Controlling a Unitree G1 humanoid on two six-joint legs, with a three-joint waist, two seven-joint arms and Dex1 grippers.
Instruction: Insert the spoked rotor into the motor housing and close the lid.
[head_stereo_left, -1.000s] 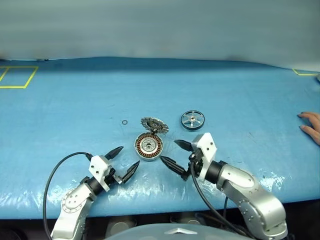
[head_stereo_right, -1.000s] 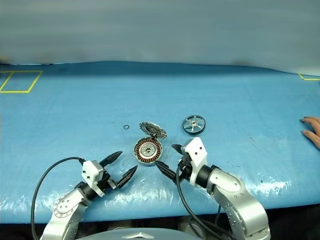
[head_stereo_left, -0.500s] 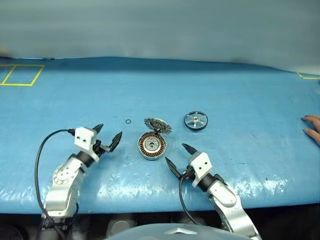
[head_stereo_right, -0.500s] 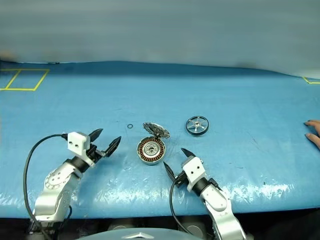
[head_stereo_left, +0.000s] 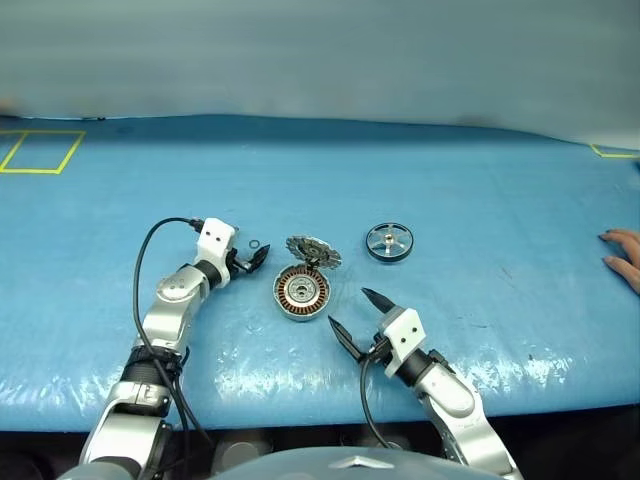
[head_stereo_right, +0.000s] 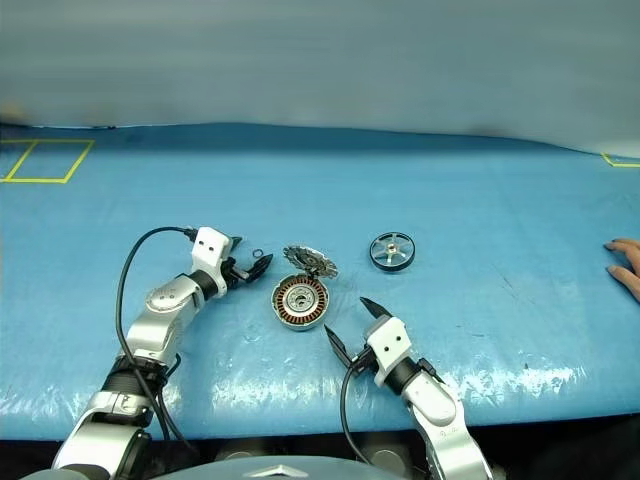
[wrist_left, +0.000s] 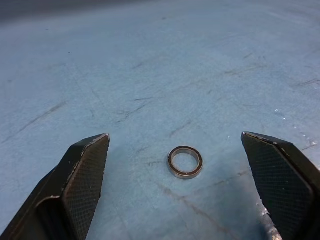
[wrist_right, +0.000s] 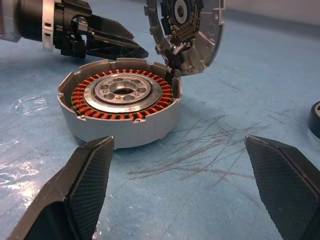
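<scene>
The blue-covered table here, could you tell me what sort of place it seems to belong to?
Probably a robotics lab or test bench set up for assembly trials. The table wears a blue sheet marked with yellow tape squares, an opened motor housing and a spoked rotor lie on it, and a person's hand rests at its edge.
</scene>
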